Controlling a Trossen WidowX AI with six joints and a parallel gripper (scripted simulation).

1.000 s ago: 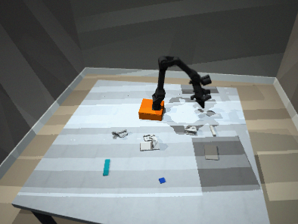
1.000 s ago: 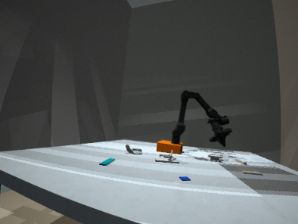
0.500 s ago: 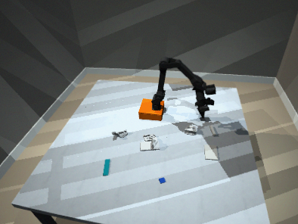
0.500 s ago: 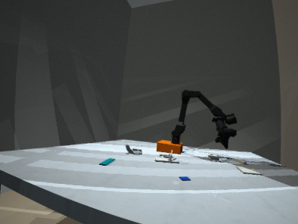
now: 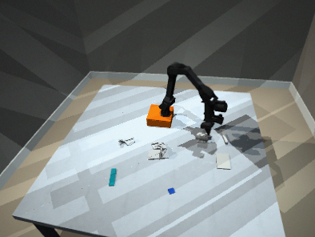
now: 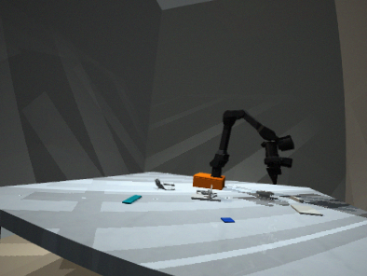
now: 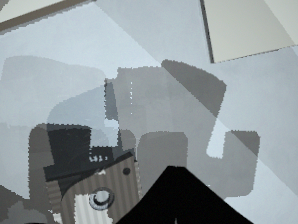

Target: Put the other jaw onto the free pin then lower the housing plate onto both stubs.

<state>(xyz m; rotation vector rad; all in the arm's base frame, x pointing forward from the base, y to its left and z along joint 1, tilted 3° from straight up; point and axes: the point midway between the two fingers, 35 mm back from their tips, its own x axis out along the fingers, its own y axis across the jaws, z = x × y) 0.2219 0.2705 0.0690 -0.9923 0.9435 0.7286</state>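
My gripper (image 5: 208,134) (image 6: 274,182) (image 7: 174,174) is shut, with nothing seen between its fingertips. It points down above the right part of the table, close over a small grey ribbed part (image 5: 203,138) (image 6: 265,193) (image 7: 125,192) with a ring and a dark hole; this may be the housing plate. The pale base (image 5: 152,155) (image 6: 199,199) lies left of the gripper, with grey parts on it; pins and teeth are too small to tell. Another grey part (image 5: 127,142) (image 6: 164,185), apparently the loose jaw, lies farther left on the table.
An orange block (image 5: 159,116) (image 6: 208,181) is at the arm's foot. A cream tile (image 5: 223,162) (image 6: 306,210) (image 7: 250,30) and a thin bar (image 5: 225,138) (image 7: 45,12) lie near the gripper. A teal bar (image 5: 113,177) (image 6: 132,200) and blue square (image 5: 171,190) (image 6: 227,220) lie farther forward.
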